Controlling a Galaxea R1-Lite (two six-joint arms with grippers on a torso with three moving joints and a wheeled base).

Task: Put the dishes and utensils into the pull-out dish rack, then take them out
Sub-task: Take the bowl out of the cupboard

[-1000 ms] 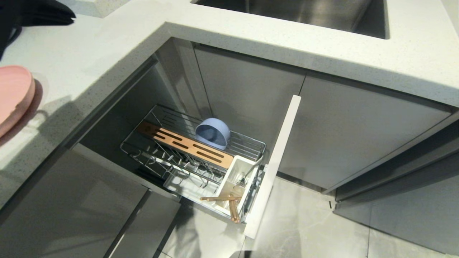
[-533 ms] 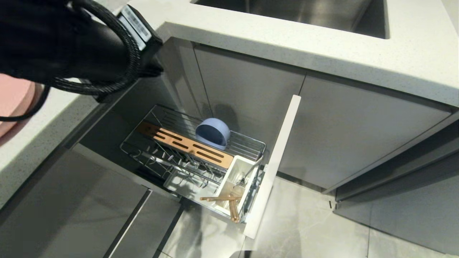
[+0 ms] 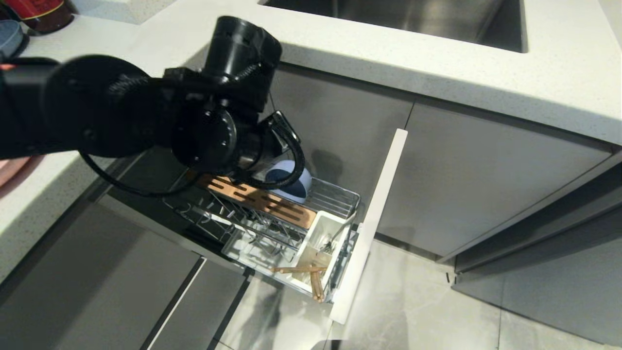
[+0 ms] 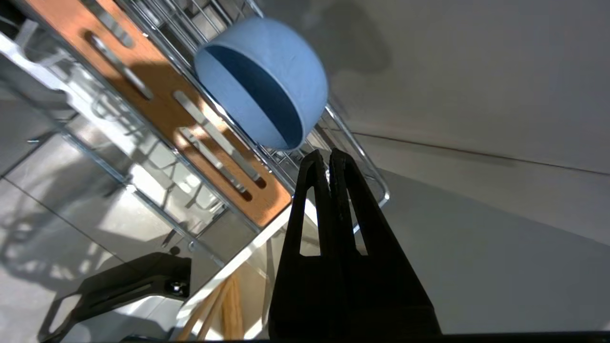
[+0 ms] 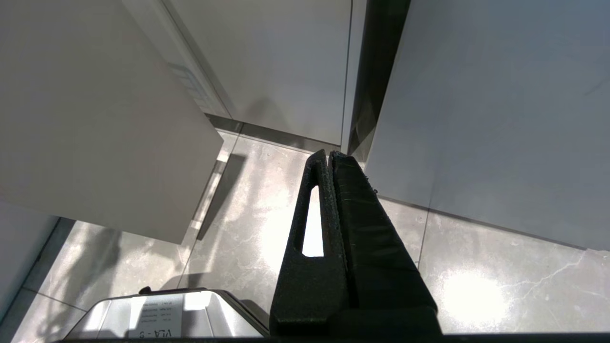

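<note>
The pull-out dish rack (image 3: 340,197) stands drawn out from under the counter. A light-blue bowl (image 3: 300,187) rests tilted on its wires, half hidden behind my left arm (image 3: 214,131). In the left wrist view my left gripper (image 4: 329,155) is shut and empty, its tips just short of the bowl's (image 4: 267,81) rim. Wooden chopsticks (image 3: 313,279) and a grey spoon (image 3: 341,232) sit in the white cutlery box (image 3: 316,236). Only a pink sliver of the plate (image 3: 9,167) shows at the far left. My right gripper (image 5: 329,155) hangs shut over the floor.
A slotted wooden board (image 3: 257,197) runs along the rack's middle. The white front panel (image 3: 376,214) stands at the rack's outer end. Grey cabinet doors (image 3: 486,170) close in behind and to the right. Above are the speckled countertop (image 3: 437,63) and the sink (image 3: 413,14).
My left arm has swung in from the counter at the left and come down over the rack, towards the bowl. The bowl, chopsticks and spoon have stayed put.
</note>
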